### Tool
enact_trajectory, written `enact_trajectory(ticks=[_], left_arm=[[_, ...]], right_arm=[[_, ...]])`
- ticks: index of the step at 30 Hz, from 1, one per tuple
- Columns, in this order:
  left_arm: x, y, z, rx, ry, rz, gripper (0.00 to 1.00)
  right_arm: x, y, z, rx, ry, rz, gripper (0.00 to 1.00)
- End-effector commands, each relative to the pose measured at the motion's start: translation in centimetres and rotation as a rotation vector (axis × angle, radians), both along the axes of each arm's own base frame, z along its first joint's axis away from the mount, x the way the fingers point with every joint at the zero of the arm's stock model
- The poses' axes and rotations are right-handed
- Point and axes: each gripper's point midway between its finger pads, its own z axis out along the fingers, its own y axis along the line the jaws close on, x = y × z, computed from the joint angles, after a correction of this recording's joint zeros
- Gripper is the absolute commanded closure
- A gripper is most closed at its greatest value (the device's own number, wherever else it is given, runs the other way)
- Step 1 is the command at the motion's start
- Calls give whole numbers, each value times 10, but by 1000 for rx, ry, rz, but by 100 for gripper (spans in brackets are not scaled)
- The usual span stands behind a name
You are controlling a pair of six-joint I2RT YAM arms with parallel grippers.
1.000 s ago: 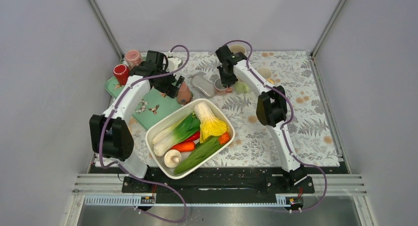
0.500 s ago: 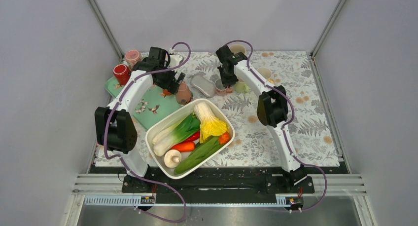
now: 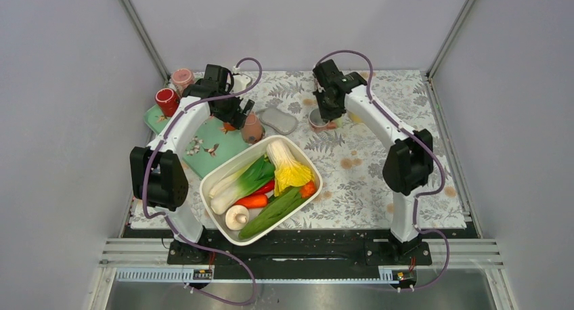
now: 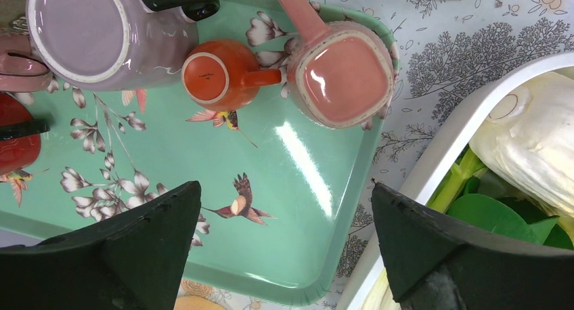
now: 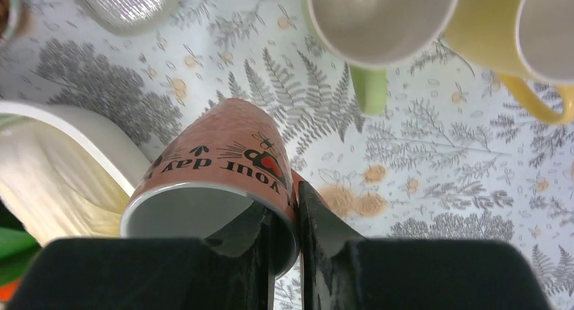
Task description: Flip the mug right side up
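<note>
Two words, "your day", read on the pink mug, tilted with its rim pinched between the fingers of the right hand, at 1 o'clock from the white tub of vegetables on the table. The left wrist view shows three cups bottom-up on the green tray, below the wide-open left hand.

Plain pale grey walls close in three sides, with aluminium posts in the far corners. A white tablecloth printed with grey ferns and orange blossoms lies spread flat, showing beyond and beneath the fingers of the right gripper. An aluminium rail edges the near side. Light is soft and even.
</note>
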Motion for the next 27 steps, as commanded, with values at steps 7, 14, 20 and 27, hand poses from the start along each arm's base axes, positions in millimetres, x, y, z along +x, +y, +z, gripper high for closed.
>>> enact_trajectory(ticks=[7,14,20,27], left_arm=[[5,1,29,-9,-78,5,1],[1,3,29,-3,-71,3,1],[-2,-4,29,-10,-64,-10,1],[-2,-22,25,-3,-55,-59,1]], right_arm=[[-27,-91,-22,-33,50,-144,100],[-12,-145,-48,-45,86,-277,100],[5,-158,-70,-49,122,-314,100],[9,-157,-80,-47,140,-313,77]])
